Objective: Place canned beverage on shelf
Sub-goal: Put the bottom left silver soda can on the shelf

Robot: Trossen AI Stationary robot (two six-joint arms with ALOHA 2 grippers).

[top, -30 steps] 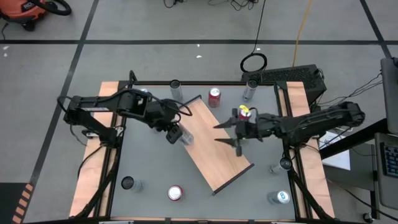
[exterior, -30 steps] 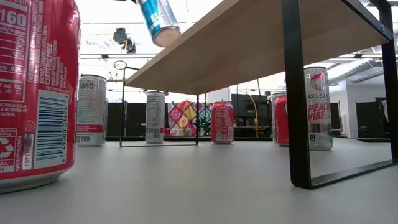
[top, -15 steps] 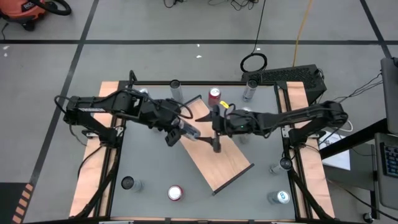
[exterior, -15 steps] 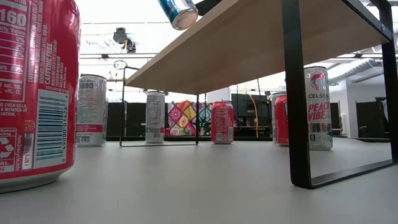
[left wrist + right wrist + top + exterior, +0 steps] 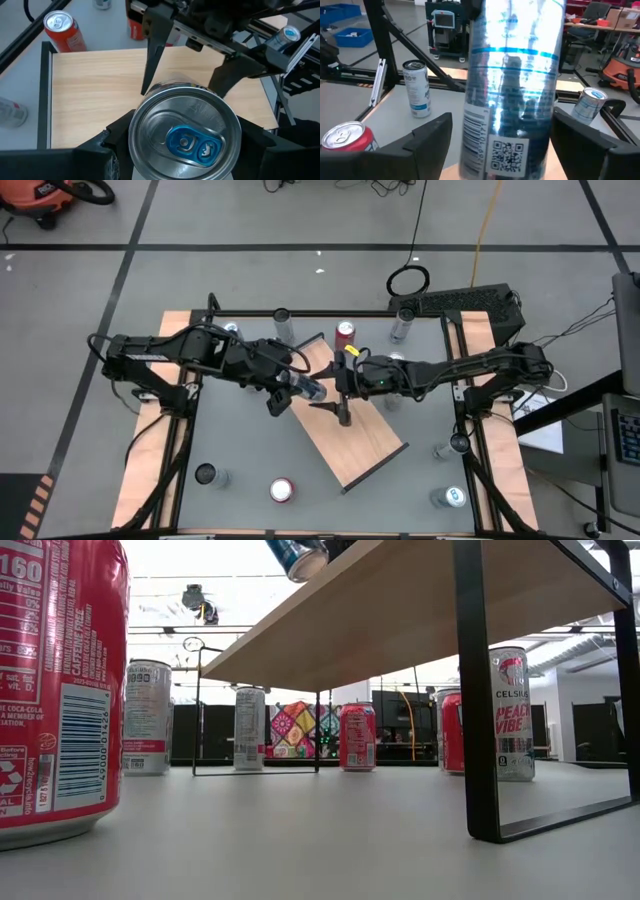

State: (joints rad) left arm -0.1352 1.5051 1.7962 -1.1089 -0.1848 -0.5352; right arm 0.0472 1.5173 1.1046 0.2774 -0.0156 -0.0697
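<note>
Can: a slim blue-and-silver aluminium cylinder, tilted, held over the shelf's left edge.
Left gripper: dark fingers clamped on the can, its round lid and blue tab facing the wrist camera.
Right gripper: pointed fingers spread apart on either side of the can's body.
Shelf: flat pale wood-grain board, thin black rim, lying diagonally across the worktop's centre.

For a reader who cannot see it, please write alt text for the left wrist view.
The left gripper holds a silver can with a blue tab above the wooden shelf, while the right gripper's open fingers reach around it from the far side.
</note>
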